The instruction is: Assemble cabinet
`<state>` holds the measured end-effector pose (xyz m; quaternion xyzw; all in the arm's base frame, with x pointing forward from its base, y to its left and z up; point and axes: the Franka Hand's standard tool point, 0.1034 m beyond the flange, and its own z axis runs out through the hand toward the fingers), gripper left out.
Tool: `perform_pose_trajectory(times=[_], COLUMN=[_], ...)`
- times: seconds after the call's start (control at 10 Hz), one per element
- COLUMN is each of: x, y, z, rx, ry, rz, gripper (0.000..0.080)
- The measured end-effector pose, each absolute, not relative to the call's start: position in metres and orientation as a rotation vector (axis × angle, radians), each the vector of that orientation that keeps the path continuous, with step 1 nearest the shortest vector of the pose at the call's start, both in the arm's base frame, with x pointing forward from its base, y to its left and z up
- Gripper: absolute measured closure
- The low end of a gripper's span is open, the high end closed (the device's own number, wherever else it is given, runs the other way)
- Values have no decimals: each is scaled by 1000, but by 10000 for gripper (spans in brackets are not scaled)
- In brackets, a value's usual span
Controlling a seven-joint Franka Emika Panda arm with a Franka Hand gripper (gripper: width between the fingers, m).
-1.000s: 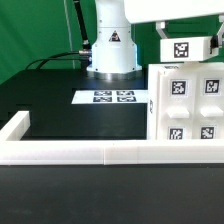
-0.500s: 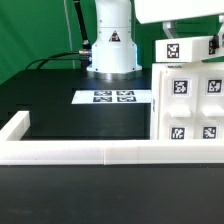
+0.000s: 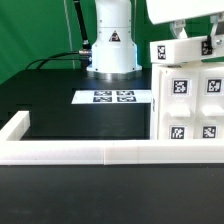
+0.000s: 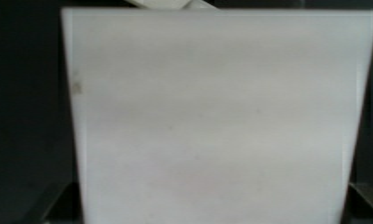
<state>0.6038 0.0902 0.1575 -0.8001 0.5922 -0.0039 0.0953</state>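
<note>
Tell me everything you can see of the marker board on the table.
The marker board is a thin, flat white sheet, matte-looking, printed with four black-and-white square tags in a two-by-two block. It lies flat on the black table, in front of the robot's base. Its end at the exterior view's right reaches the white cabinet body; whether they touch is unclear.

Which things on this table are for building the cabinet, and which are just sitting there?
For the job: cabinet body, standing upright; small tagged piece, tilted above it.
Just there: marker board; white rail along the table edge.
</note>
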Motion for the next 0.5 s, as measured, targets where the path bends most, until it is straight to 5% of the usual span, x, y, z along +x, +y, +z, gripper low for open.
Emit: perform_pose_trajectory(times=[0.5], x=[604], y=[94], z=[155], rx=[-1945], ry=[2211], rz=[65], gripper=[238])
